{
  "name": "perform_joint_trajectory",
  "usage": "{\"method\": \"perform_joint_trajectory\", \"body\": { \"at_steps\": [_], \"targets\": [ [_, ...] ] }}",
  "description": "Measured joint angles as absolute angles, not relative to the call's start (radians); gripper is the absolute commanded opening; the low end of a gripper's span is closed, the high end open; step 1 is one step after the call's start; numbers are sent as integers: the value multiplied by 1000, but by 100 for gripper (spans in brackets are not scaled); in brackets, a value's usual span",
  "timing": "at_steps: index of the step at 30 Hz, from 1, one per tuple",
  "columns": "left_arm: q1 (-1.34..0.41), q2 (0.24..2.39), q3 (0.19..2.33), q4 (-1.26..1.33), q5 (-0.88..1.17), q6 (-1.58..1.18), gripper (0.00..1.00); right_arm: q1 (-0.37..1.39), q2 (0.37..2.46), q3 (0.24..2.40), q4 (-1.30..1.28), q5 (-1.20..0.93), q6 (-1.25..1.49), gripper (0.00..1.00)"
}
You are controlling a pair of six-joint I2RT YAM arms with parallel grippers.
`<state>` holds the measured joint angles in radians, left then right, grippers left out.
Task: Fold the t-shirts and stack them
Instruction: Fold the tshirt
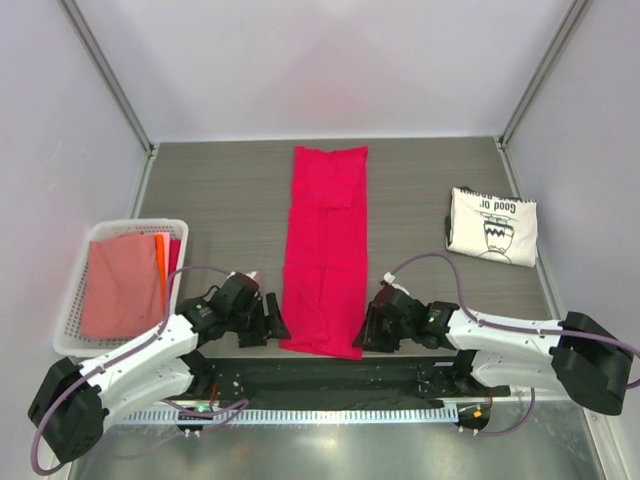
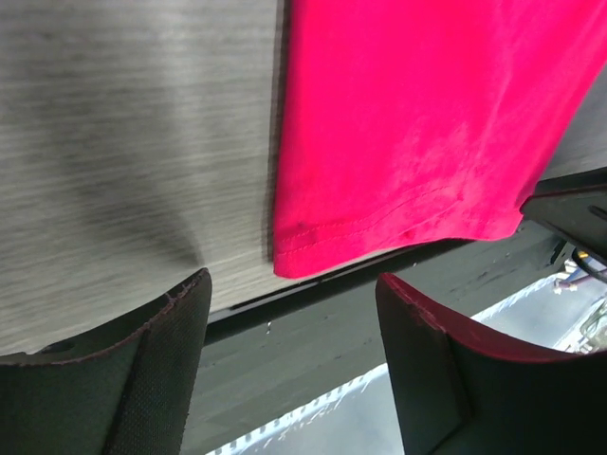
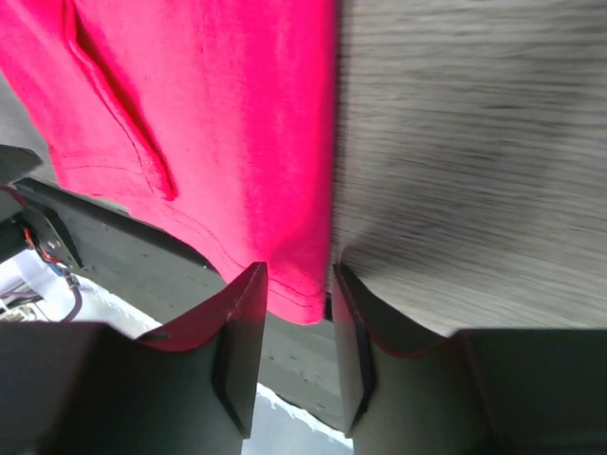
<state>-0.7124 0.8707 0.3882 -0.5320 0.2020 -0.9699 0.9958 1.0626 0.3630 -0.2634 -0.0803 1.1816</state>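
Both hands low at the near table edge, one at each near corner of the pink t-shirt (image 1: 325,250). Left gripper (image 2: 292,284): jaws wide, nothing in them; the hem's left corner lies just ahead of the fingertips and slightly to their right, apart from both pads. Right gripper (image 3: 299,275): jaws narrow, the hem's right corner sitting in the gap between them; the gap looks wider than the cloth, so I judge it not yet pinched. The shirt is a long narrow strip, sides folded in, flat on the table (image 1: 220,190). Its long axis runs straight away from both hands: stitched hem nearest, sleeves-and-collar end farthest. It should handle as soft, light, limp cloth with no stiffness, and it will sag and drag if lifted by one point. Best hold is the two hem corners, taking all layers so that the inner folds do not slip out. Farther off, out past the right hand, the cream t-shirt (image 1: 492,227) lies folded, print up. Out past the left hand, a white basket (image 1: 68,300) holds reddish folded cloth (image 1: 120,285).
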Motion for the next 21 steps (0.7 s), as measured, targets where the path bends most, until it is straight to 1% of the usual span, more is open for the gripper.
{"method": "perform_joint_trajectory", "body": {
  "at_steps": [1, 3, 4, 5, 9, 10, 13, 15, 17, 18, 20, 21],
  "targets": [
    [-719, 872, 383, -532, 204, -975, 67, 1001, 1077, 366, -255, -81, 1185, 33],
    [-728, 880, 378, -532, 207, -986, 65, 1011, 1104, 375, -244, -79, 1190, 16],
    [-733, 886, 378, -532, 207, -990, 63, 1016, 1114, 377, -244, -75, 1194, 8],
    [-736, 893, 377, -530, 207, -992, 62, 1021, 1118, 377, -245, -70, 1198, 2],
    [-746, 910, 373, -524, 209, -996, 61, 1026, 1099, 374, -267, -51, 1209, 1],
    [-747, 913, 372, -517, 214, -997, 59, 1026, 1089, 372, -270, -47, 1210, 1],
    [-749, 932, 369, -495, 231, -1004, 58, 1026, 1070, 364, -278, -42, 1211, 1],
    [-752, 952, 369, -471, 243, -1014, 56, 1026, 1071, 363, -278, -41, 1211, 1],
    [-753, 968, 368, -446, 249, -1019, 49, 1026, 1071, 363, -279, -40, 1210, 1],
    [-753, 977, 364, -429, 249, -1021, 44, 1026, 1071, 363, -280, -40, 1210, 1],
    [-753, 995, 360, -402, 252, -1032, 38, 1026, 1071, 363, -283, -39, 1210, 1],
    [-753, 1006, 356, -388, 255, -1040, 32, 1026, 1070, 363, -286, -39, 1210, 1]
  ]
}}
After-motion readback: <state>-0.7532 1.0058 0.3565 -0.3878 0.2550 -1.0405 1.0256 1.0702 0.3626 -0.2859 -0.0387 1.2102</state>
